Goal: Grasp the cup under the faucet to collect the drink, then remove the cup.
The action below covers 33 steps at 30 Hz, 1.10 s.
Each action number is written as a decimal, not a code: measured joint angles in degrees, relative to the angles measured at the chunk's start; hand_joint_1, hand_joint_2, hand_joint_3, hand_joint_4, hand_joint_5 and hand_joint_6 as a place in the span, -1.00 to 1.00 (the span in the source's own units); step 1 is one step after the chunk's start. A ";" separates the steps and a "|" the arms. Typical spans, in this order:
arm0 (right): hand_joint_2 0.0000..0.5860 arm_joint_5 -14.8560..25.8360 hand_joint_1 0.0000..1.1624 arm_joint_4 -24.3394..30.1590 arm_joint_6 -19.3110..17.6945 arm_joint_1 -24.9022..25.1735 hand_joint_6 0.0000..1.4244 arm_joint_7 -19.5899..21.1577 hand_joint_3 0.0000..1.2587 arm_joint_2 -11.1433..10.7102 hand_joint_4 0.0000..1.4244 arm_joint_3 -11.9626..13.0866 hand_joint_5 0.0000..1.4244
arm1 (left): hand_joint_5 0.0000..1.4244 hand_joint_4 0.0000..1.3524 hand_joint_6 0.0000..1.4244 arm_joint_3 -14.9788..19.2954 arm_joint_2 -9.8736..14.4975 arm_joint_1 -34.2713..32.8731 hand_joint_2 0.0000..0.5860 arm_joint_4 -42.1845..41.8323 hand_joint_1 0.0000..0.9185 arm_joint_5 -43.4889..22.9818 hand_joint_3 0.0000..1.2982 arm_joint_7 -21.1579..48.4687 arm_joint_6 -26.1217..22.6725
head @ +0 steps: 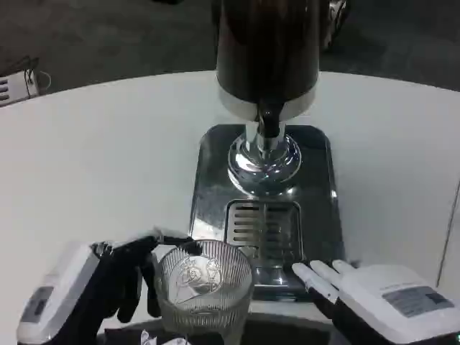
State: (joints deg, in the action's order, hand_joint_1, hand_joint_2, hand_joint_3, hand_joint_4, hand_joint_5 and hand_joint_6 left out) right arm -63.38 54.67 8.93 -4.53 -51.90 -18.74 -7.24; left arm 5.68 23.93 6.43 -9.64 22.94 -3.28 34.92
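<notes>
The ribbed glass cup (205, 287) is held in the air before the dispenser's (267, 57) front tray edge (215, 237), short of the faucet (268, 122). The left hand (108, 284) grips its side. The right hand (359, 287) rests spread, holding nothing, at the tray's front corner, white bench (100, 158) bare on both sides.

Left hand (93, 291): white back, grey label, black fingers (133, 253). Right hand (381, 298): white back, grey label, white fingers (316, 274).

I see a round white table (93, 158) carrying a shiny steel drink-dispenser base (215, 187), with a ribbed clear glass cup (205, 295) near its front edge.
</notes>
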 measured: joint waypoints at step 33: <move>0.47 -0.36 0.04 1.29 -0.11 -0.22 -1.00 -0.44 -0.99 0.63 -1.00 -0.06 -1.00 | 0.84 0.61 1.00 0.41 -0.34 0.59 -1.00 -0.04 0.07 -0.38 0.51 0.00 -0.01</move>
State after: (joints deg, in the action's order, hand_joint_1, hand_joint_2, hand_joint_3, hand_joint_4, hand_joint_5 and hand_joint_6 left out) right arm -63.74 55.96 8.81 -4.75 -52.34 -18.12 -7.30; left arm 6.09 23.59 7.02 -9.68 22.57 -3.28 34.92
